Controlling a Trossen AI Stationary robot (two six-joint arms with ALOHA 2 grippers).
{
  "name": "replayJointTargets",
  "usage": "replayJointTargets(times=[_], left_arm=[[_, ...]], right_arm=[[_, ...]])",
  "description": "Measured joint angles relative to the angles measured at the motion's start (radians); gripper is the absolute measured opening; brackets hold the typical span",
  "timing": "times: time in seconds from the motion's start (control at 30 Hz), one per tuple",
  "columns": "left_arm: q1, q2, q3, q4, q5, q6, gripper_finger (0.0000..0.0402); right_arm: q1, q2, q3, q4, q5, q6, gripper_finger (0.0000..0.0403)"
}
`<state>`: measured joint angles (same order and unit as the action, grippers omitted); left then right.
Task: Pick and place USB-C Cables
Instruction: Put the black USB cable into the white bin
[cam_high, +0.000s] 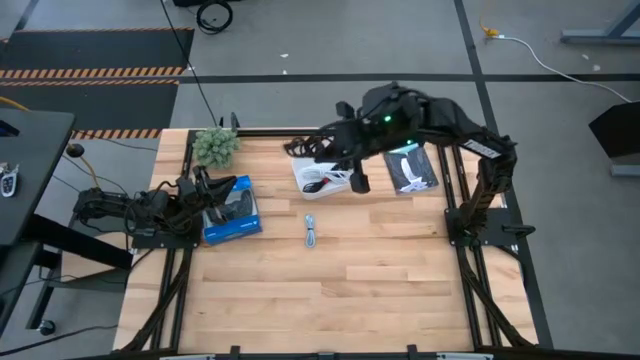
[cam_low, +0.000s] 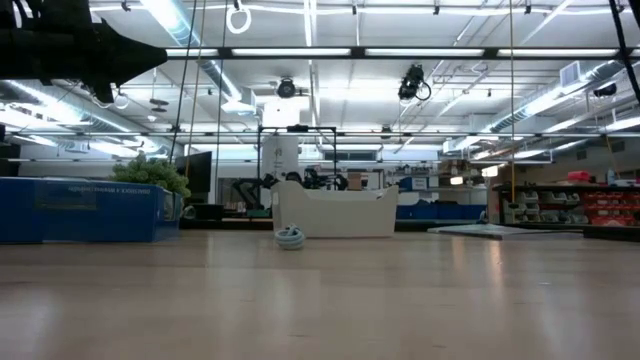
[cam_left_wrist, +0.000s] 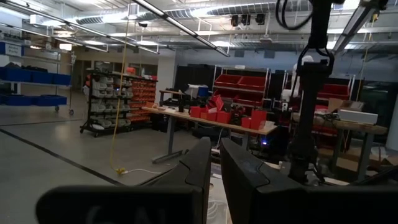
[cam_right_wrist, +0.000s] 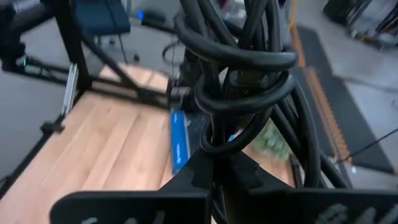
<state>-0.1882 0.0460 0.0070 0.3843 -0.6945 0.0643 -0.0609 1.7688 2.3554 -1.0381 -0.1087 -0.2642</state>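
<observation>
right gripper (cam_high: 357, 180) above white tray (cam_high: 318, 178), jaws clamped on black cable (cam_right_wrist: 239, 62); pale cable (cam_high: 312, 233) on tabletop (cam_high: 340, 290); left gripper (cam_left_wrist: 214, 163) parked, jaws narrow

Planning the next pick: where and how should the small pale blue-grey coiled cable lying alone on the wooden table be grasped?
Probably from straight above, across the middle of the small pale blue-grey coiled cable: it lies flat as a narrow bundle, apart from other things, with bare wooden table around it.

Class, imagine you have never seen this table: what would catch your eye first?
Probably the right arm, reaching over the white tray at the table's far edge, its gripper above the tray. Next, the blue box on the left side, then the pale cable coiled alone mid-table.
</observation>
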Motion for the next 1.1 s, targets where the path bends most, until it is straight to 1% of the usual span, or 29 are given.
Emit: replayJointTargets(times=[0.23, 0.33, 0.5, 0.6, 0.73, 0.93, 1.1], left_arm=[[0.000, 0.000, 0.000, 0.000, 0.000, 0.000, 0.0043], [0.000, 0.000, 0.000, 0.000, 0.000, 0.000, 0.0043], [0.000, 0.000, 0.000, 0.000, 0.000, 0.000, 0.0043], [0.000, 0.000, 0.000, 0.000, 0.000, 0.000, 0.0043], [0.000, 0.000, 0.000, 0.000, 0.000, 0.000, 0.0043], [0.000, 0.000, 0.000, 0.000, 0.000, 0.000, 0.0043], [0.000, 0.000, 0.000, 0.000, 0.000, 0.000, 0.0043]], right_arm=[[-0.023, -0.053, 0.000, 0.159, -0.070, 0.027, 0.0014], [-0.029, -0.065, 0.000, 0.194, -0.077, 0.028, 0.0014], [-0.064, -0.069, 0.000, 0.158, -0.072, 0.026, 0.0014], [-0.092, -0.069, -0.001, 0.112, -0.038, 0.026, 0.0014], [-0.130, -0.069, -0.001, 0.075, -0.023, 0.029, 0.0014], [-0.161, -0.068, -0.002, 0.039, -0.022, 0.044, 0.0014], [-0.180, -0.058, -0.054, 0.005, -0.017, 0.044, 0.0014]])
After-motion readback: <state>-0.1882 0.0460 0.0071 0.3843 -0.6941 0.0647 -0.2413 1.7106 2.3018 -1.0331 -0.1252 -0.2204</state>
